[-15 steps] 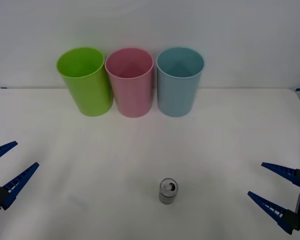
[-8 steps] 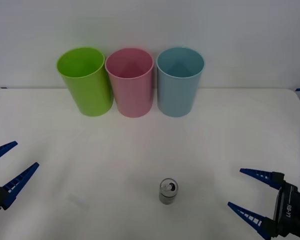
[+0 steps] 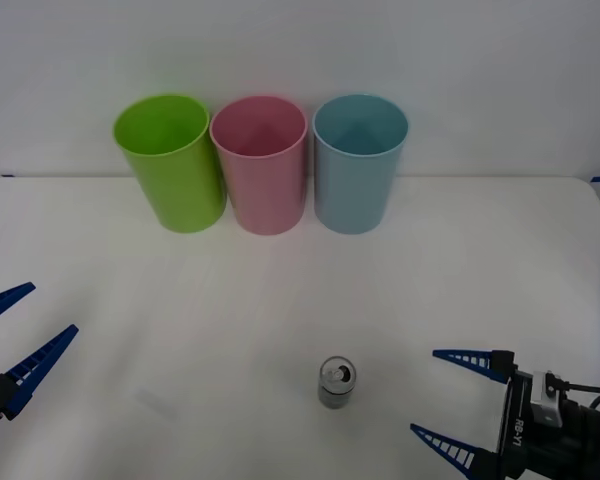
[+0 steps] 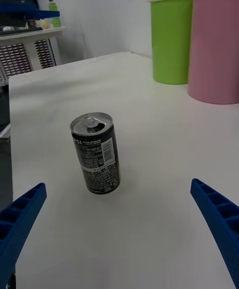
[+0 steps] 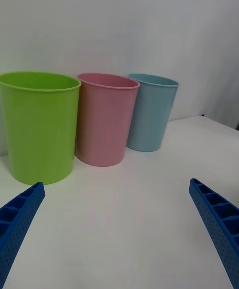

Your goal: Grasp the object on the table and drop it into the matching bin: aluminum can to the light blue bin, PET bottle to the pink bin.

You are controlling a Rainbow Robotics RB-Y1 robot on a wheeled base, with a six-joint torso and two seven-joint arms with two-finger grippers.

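While its blue ribbed fingers stand wide apart, the right gripper (image 3: 448, 395) sits beside the small upright silver-grey metal can (image 3: 337, 382) on the white worktop (image 3: 280, 290); the left gripper (image 3: 18, 335), partly cut off, is also spread.

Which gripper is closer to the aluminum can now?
Right. The right gripper, open, is just beside the aluminum can; the left gripper, open, waits at the table's far left edge.

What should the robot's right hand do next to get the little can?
Probably slide the right gripper a bit farther toward the can, until its open fingers sit on both sides. The can stands upright on the table, untouched, with the fingers short of it. The left gripper waits far off.
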